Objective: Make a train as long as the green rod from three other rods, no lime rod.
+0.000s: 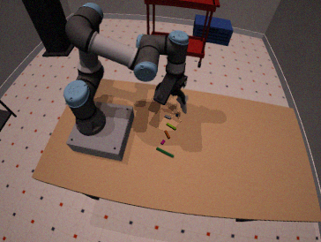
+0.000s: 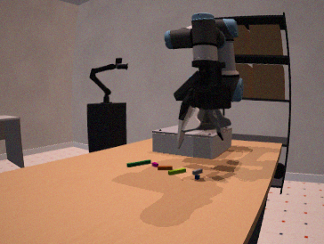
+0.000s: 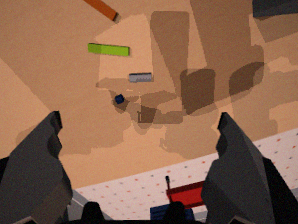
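Several small rods lie spread out on the tan table. The green rod point(image 1: 165, 152) point(image 2: 138, 163) lies nearest the front. Beyond it come a magenta rod point(image 1: 162, 142) point(image 2: 155, 164), an orange rod point(image 1: 167, 134) point(image 2: 165, 167) point(image 3: 101, 7), a lime rod point(image 1: 171, 126) point(image 2: 177, 171) point(image 3: 108, 49), a grey rod point(image 1: 167, 117) point(image 2: 197, 171) point(image 3: 140, 77) and a tiny blue rod point(image 1: 177, 115) point(image 2: 197, 176) point(image 3: 119, 99). No rods touch. My gripper point(image 1: 173, 101) point(image 2: 199, 131) point(image 3: 141, 112) is open and empty, hovering above the table just past the blue and grey rods.
The arm's grey base block point(image 1: 102, 131) stands on the table's left side. A red cart point(image 1: 182, 24) and a blue crate point(image 1: 213, 29) stand on the floor behind the table. A shelf rack point(image 2: 263, 71) and a black pedestal point(image 2: 106, 126) are in the background.
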`<move>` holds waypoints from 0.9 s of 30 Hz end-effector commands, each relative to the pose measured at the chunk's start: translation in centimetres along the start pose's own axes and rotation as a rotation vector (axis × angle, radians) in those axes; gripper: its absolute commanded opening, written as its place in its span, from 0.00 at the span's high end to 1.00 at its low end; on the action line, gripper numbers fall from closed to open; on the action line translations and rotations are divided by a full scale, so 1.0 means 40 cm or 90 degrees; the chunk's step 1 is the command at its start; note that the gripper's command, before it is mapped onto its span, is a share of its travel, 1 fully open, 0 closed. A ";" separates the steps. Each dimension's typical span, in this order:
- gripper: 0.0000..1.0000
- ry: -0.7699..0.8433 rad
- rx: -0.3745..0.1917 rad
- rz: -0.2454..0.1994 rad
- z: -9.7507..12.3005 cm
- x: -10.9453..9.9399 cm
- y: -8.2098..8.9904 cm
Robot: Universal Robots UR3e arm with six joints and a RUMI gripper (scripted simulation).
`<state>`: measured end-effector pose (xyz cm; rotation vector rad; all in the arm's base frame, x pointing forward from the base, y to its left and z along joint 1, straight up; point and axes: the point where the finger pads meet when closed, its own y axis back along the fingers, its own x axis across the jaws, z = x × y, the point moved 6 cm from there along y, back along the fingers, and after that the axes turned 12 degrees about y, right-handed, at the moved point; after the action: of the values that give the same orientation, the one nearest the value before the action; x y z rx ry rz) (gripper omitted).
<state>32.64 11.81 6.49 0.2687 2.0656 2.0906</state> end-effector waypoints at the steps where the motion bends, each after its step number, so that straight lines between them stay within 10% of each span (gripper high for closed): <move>1: 0.00 -0.106 0.005 -0.002 0.010 0.008 0.002; 27: 0.00 -0.250 0.005 -0.003 0.026 0.021 0.002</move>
<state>32.03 12.96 6.49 0.5990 1.8525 1.8680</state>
